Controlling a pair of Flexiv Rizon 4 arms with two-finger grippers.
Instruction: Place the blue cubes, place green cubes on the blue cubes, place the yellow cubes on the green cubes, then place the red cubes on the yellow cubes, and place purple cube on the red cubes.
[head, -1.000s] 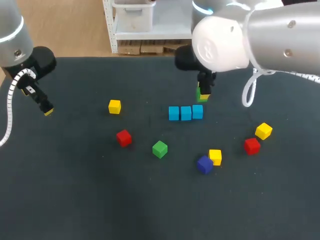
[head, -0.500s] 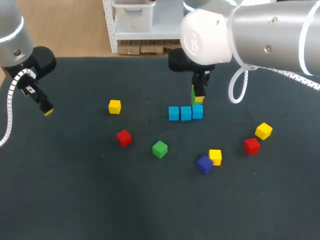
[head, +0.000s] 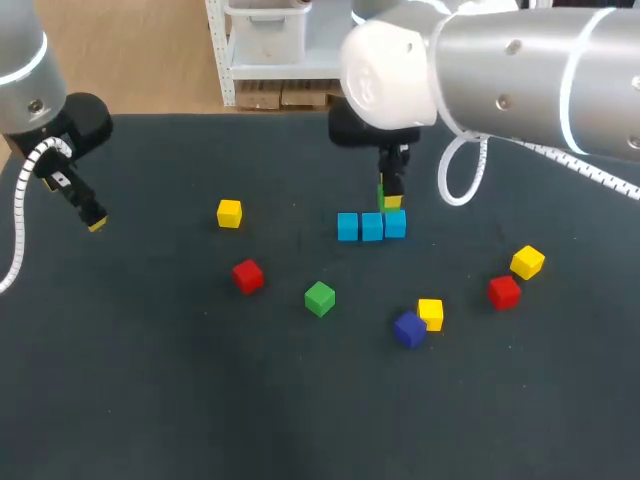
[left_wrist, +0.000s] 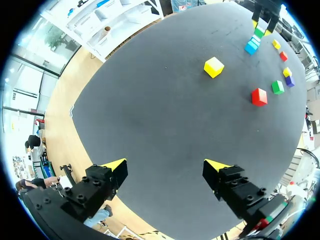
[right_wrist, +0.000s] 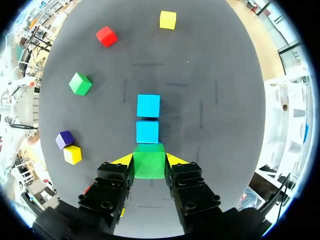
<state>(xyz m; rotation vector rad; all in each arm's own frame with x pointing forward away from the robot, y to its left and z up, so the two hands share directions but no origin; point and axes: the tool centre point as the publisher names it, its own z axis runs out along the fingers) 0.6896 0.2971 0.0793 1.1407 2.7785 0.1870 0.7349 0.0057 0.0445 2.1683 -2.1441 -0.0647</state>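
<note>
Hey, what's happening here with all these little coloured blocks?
The robot is stacking blocks. Its right hand grips a small green cube over one end of a row of three blue cubes. The left hand hangs open and empty at the table's far left. A second green cube, three yellow cubes, two red cubes and one purple cube lie loose on the dark table.

Hidden under the grip.
Masked in the right wrist view by the held green cube (right_wrist: 149, 161): the row's end blue cube (head: 395, 225); overhead, showed only a green sliver.
</note>
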